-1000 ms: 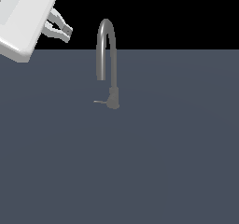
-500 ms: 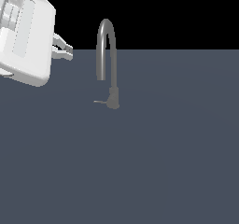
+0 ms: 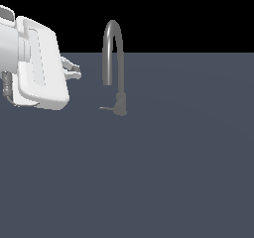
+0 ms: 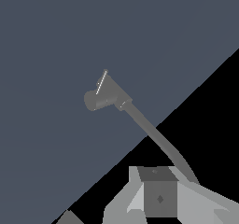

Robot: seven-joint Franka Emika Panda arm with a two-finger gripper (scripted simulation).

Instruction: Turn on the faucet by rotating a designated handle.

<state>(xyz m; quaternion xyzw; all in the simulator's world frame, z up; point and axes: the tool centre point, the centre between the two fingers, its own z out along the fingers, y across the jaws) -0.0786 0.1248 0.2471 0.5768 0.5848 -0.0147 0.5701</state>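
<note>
We are in the approach step: the gripper point(image 3: 75, 71) hangs in the air at the exterior view's left, clear of the faucet point(image 3: 113, 63) and touching nothing. Its two fingers point(image 3: 72, 75) stand apart with a visible gap between the tips and nothing held; the wrist view shows the grey finger blocks point(image 4: 158, 197) at the edge of the picture, and the faucet. The faucet stands on the flat grey surface point(image 3: 173, 172) toward its far side, somewhat to the left of the middle in the exterior view, with the tall curved spout rising from a short thick base point(image 3: 119, 108). The handle point(image 3: 106, 108) is the thin rod jutting from that base toward the exterior view's left, low and close to the surface; in the wrist view it shows as a short pale sliver point(image 4: 101, 80) on the base. We judge that nothing is turned yet. The next move calls for bringing the tips down and across to the rod's level, then pushing it sideways around the base. The gripper sits much higher than the handle, so the descent is the larger part. There is open room on every side of the faucet; the risks we judge are clipping the spout's drooping end, which hangs above the handle, and grazing the surface.
</note>
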